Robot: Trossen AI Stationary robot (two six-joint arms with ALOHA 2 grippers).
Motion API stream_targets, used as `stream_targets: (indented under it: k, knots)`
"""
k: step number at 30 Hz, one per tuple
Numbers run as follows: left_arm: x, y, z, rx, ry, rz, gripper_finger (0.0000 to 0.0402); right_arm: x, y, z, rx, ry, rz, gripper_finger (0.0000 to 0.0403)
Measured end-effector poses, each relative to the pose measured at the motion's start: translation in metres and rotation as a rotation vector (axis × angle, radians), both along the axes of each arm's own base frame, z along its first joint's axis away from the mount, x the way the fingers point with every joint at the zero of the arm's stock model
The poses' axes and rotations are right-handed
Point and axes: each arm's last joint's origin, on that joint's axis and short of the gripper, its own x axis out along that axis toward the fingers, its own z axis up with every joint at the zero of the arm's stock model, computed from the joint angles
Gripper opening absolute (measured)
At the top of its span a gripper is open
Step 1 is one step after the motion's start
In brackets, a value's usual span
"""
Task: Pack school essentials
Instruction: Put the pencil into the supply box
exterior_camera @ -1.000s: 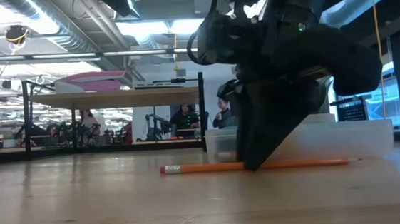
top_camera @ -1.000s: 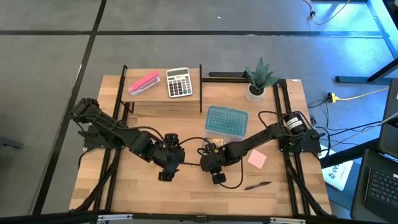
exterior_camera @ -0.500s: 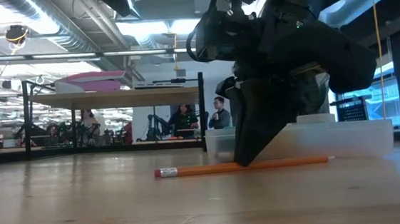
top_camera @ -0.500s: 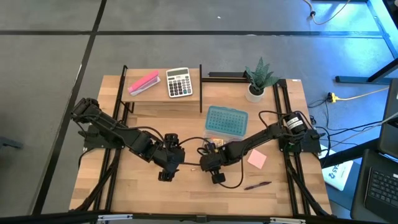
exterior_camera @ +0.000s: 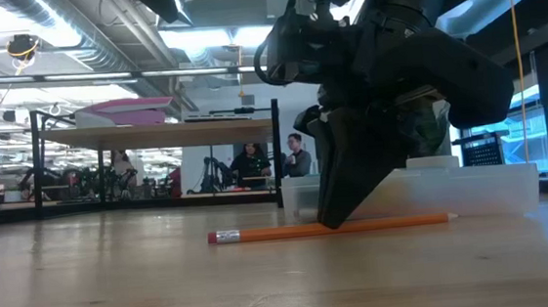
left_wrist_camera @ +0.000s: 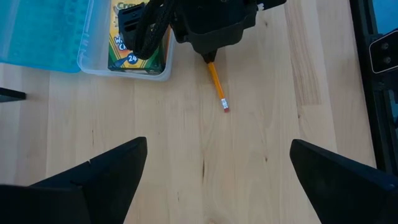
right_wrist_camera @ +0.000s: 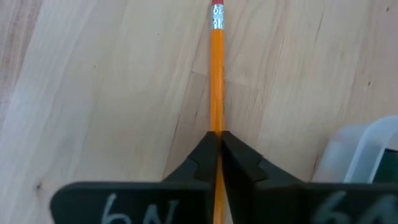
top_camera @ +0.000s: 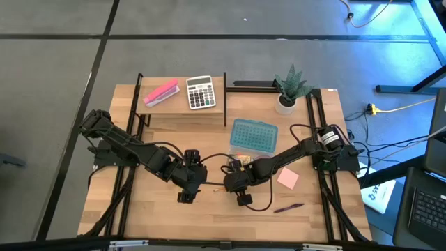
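Note:
An orange pencil (exterior_camera: pixel 387 223) lies on the wooden table with its eraser end (left_wrist_camera: pixel 226 108) toward the table's left. My right gripper (exterior_camera: pixel 330 222) stands over its middle, shut on it. My left gripper (left_wrist_camera: pixel 217 142) hangs open above the table, left of the pencil and touching nothing. Behind the pencil, a clear box (left_wrist_camera: pixel 160 70) holds the yellow-green crayon box (left_wrist_camera: pixel 134 38), and its blue lid (top_camera: pixel 253 137) lies open. Right of the gripper lie a pink notepad (top_camera: pixel 288 178) and a purple pen (top_camera: pixel 288 207). My right gripper pinches the pencil's shaft (right_wrist_camera: pixel 216 121) between its two fingertips (right_wrist_camera: pixel 202 152), about midway along the pencil. The fingers slant down from above and from the table's right. The pencil runs on ahead between them and lies level on the table.
A raised shelf at the far left carries a grey calculator (top_camera: pixel 201 92) and a long pink block (top_camera: pixel 161 93). A potted plant (top_camera: pixel 289 87) stands at the far right. Black frame rails run along both sides of the table. People sit in the room beyond.
My right gripper has shut its fingers on the pencil. The pencil has slid a little along the table toward the left edge, staying flat on the wood.

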Motion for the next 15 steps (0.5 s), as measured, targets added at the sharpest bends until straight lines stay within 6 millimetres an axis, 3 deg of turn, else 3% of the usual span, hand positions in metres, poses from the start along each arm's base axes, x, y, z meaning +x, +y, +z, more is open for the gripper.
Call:
stream_targets:
  k: [15]
  knots:
    - [0.0000,0.0000,0.0000,0.000,0.000,0.000,0.0390,-0.0055,0.0003,-0.0016,0.067,0.093,-0.047,0.0042]
